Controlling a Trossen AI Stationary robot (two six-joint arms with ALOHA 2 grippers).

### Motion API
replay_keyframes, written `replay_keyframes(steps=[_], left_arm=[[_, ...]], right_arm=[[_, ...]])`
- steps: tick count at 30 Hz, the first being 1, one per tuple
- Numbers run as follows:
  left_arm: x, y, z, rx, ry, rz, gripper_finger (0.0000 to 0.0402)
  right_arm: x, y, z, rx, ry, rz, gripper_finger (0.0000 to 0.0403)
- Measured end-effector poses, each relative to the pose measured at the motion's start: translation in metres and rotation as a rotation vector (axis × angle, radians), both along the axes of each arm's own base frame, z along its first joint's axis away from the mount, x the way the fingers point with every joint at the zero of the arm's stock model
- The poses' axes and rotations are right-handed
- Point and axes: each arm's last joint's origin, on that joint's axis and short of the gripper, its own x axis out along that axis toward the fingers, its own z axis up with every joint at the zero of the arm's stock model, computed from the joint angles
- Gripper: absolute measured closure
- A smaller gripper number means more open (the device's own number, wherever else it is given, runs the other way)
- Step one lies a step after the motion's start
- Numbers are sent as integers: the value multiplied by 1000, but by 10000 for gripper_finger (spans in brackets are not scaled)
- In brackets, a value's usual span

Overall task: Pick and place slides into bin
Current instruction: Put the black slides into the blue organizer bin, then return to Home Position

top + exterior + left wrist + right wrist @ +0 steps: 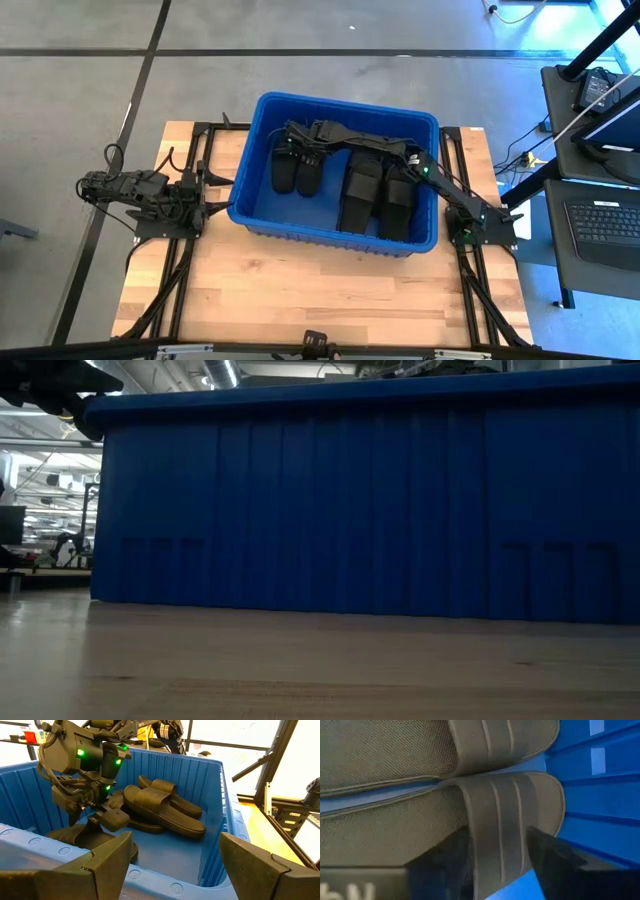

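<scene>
With several slides [360, 195] already lying in the bin [258, 215], right gripper [497, 865] straddles one strap, jaws apart; left gripper [172, 865] waits spread outside the rim.

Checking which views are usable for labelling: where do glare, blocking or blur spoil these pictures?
Low view: the bin wall fills the frame, hiding the slides. Left wrist view: windows behind glare white. Right wrist view: the right tool is a blurred dark shape.

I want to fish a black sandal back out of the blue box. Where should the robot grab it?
Probably the wide strap band of the slide lying on top in the bin. It arches above the sole, so an end effector coming from above could slip one finger beneath it.
</scene>
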Motion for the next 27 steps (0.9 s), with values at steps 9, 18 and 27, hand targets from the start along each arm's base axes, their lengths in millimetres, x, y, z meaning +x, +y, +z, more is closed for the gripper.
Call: replay_keyframes(steps=[9,18,27], left_arm=[[0,0,0,0,0,0,111],[0,0,0,-1,0,1,111],[0,0,0,-3,-1,1,111]], right_arm=[[-2,1,0,13,15,-25,132],[-3,2,0,14,22,-44,125],[-2,2,1,29,1,-40,125]])
